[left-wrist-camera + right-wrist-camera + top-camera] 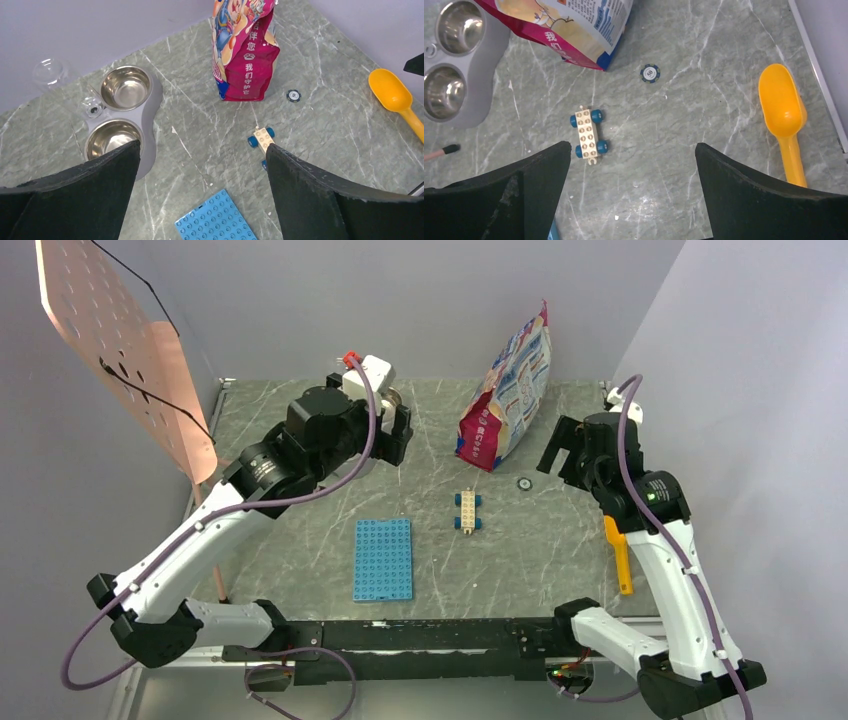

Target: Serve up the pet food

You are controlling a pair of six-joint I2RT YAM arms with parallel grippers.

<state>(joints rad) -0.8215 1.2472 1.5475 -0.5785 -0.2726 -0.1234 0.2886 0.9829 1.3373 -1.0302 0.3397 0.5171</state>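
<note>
The pet food bag [508,390], glossy pink-red, white and blue, stands upright at the back centre; it also shows in the left wrist view [245,55] and the right wrist view [574,25]. No loose kibble is in view. The steel double bowl [125,87] looks empty; in the top view my left arm hides it. The yellow scoop [781,107] lies at the right, partly under my right arm [620,555]. My left gripper [398,440] [202,150] is open and empty above the table, left of the bag. My right gripper [560,455] [632,147] is open and empty, right of the bag.
A blue studded plate [383,559] lies front centre. A beige brick car with blue wheels [467,512] and a small round chip [523,483] lie mid-table. A clear plastic cup [50,72] stands beside the bowl. A copper perforated sheet [120,350] leans at the back left.
</note>
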